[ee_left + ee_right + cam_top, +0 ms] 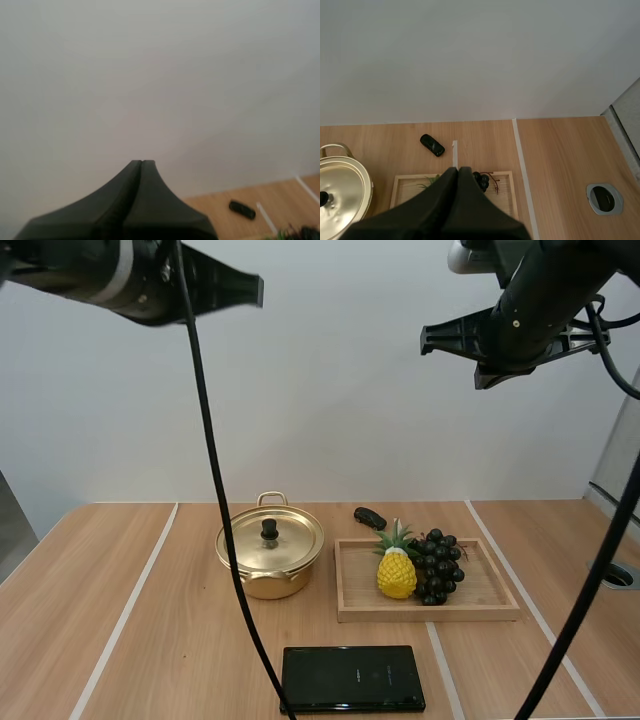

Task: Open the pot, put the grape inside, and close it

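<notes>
Left claw (pixel 142 163), right claw (pixel 458 170) closed; shiny gold pot (pixel 262 586), black-knobbed lid (pixel 288 538).

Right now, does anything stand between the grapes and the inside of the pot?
Yes: the lid sits on the gold pot, closing it. The grapes lie on the wooden tray beside the pineapple.

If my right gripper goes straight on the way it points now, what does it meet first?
Probably the wooden tray: the shut right gripper aims at its far rim, beside the grapes. Depth is unclear; it may be the table behind.
</notes>
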Robot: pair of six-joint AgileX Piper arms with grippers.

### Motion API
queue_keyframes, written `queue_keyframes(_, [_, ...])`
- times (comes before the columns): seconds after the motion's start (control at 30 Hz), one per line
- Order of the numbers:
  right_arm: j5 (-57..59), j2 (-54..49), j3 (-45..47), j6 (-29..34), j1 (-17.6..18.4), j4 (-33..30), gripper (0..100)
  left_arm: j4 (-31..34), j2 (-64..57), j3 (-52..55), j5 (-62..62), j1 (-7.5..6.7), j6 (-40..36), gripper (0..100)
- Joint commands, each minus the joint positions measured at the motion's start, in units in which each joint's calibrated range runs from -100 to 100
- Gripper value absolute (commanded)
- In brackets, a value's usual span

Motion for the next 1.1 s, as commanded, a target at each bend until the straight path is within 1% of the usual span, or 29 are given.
queue_keyframes(0.0, [0.4, 1.6, 0.2, 0.2, -0.3, -0.9, 0, 0.3, 4.1, -0.4, 7.5, -0.08, -0.8, 0])
queue_keyframes(0.17, [0.4, 2.6, 4.0, 0.2, -0.3, -1.0, 0, 0.3, 10.5, -0.4, 13.5, -0.08, -0.6, 0])
queue_keyframes(0.4, [0.4, 2.7, 14.3, 0.2, -0.3, -1.0, 0, 0.3, 16.3, -0.4, 19.9, -0.08, -0.6, 0])
queue_keyframes(0.53, [0.4, 2.7, 18.3, 0.2, -0.3, -1.0, 0, 0.3, 18.9, -0.4, 22.8, -0.08, -0.6, 0])
queue_keyframes(0.97, [0.4, 2.7, 18.8, 0.2, -0.3, -1.0, 0, 0.3, 19.6, -0.4, 24.6, -0.08, -0.6, 0])
queue_keyframes(1.0, [0.4, 2.7, 18.8, 0.3, -0.3, -1.0, 0, 0.3, 19.6, -0.4, 25.0, -0.08, -0.6, 2])
queue_keyframes(1.03, [0.4, 2.7, 18.8, 0.8, -0.3, -1.0, 0, 0.6, 19.6, -0.4, 25.3, -0.08, -0.7, 8])
queue_keyframes(1.07, [0.4, 2.7, 18.8, 1.5, -0.3, -1.0, 6, 0.8, 19.6, -0.4, 25.4, -0.08, -0.9, 17])
